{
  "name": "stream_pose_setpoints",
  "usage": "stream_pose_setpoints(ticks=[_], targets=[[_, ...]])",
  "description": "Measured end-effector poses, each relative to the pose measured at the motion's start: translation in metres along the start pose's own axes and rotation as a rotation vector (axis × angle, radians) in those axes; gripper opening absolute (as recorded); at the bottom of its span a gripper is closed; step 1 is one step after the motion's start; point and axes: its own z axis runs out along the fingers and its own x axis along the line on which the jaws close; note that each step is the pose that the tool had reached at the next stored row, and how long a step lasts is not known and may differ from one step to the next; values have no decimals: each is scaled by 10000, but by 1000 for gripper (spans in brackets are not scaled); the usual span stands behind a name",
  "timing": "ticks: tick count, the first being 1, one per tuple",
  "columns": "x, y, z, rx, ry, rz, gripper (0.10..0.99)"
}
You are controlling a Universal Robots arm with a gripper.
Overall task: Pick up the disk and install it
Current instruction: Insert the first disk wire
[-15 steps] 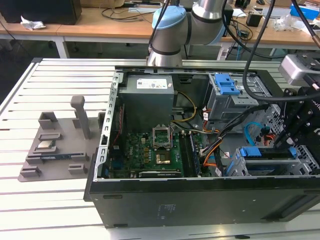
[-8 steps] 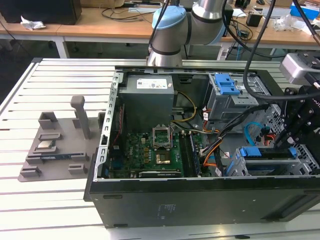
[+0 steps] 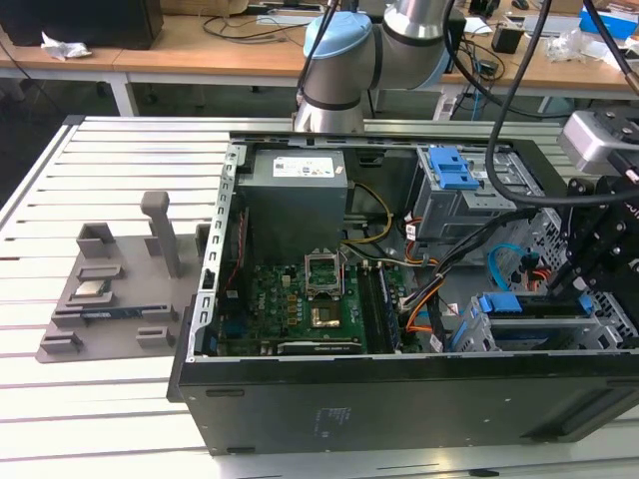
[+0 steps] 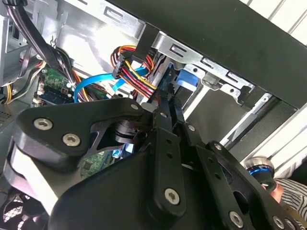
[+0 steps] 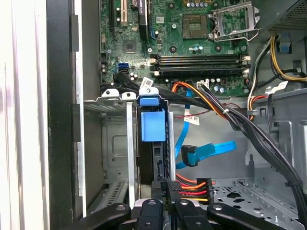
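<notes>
The gripper [image 5: 165, 199] was down inside the open computer case [image 3: 399, 399], at the exterior view's right, its fingers [image 4: 169, 122] drawn close together on the edge of the disk [image 5: 158, 160]. The disk stood on edge in the metal drive bay [image 5: 129, 143], its blue rail [image 5: 152, 125] showing. A blue cable [image 5: 206, 151] and a bundle of coloured wires [image 5: 194, 187] lay just beside it, with the green motherboard [image 5: 192, 38] beyond.

Even, bright overhead light fills the exterior view, with glare on the pale slatted table [image 3: 120, 150]. In the second wrist view the black gripper linkage [image 4: 163, 191] sits close and soft-focused, while the slatted table beyond the case blows out white.
</notes>
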Motion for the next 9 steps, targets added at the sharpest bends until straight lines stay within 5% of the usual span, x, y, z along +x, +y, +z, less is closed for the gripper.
stream_pose_setpoints(ticks=[9], targets=[[23,-9,59,-34,-4,-1,165]])
